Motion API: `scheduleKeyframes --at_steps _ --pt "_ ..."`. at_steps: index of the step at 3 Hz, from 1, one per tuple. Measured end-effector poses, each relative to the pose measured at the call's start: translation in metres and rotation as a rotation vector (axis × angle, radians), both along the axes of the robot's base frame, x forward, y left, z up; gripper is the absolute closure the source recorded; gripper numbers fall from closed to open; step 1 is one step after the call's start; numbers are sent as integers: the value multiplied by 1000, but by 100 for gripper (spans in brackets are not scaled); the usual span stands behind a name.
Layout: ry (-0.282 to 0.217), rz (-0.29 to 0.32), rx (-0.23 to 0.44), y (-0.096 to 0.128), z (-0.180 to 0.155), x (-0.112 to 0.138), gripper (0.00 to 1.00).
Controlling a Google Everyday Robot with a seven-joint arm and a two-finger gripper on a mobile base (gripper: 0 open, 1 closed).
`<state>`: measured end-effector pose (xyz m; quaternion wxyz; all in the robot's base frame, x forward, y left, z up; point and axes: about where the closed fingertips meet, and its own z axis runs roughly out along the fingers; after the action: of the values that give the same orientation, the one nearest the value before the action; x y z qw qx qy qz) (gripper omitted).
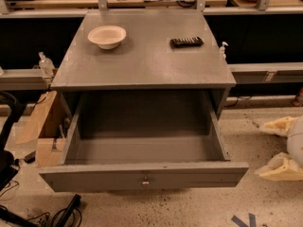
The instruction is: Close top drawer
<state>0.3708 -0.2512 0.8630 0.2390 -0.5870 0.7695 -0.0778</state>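
The top drawer (142, 176) is a wide, deep grey box. It stands pulled far out of the grey cabinet (142, 65) and is empty inside. Its flat front panel faces me at the bottom of the view, with a small round metal knob (146, 182) at its centre. My gripper (278, 148) is at the right edge of the view, to the right of the drawer's front corner and apart from it. Its two cream fingers (280, 126) are spread apart with nothing between them.
A white bowl (107, 36) and a black remote (186, 42) lie on the cabinet top. Cardboard pieces (40, 122) lean at the cabinet's left side. Black cables (61, 212) lie on the speckled floor at the lower left. Benches run along the back.
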Motion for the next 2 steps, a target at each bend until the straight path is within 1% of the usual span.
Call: scheduleKeyframes --at_steps 1,2 --pt "29 23 11 1 -47 -7 71" --pt "44 46 19 8 -57 -13 94"
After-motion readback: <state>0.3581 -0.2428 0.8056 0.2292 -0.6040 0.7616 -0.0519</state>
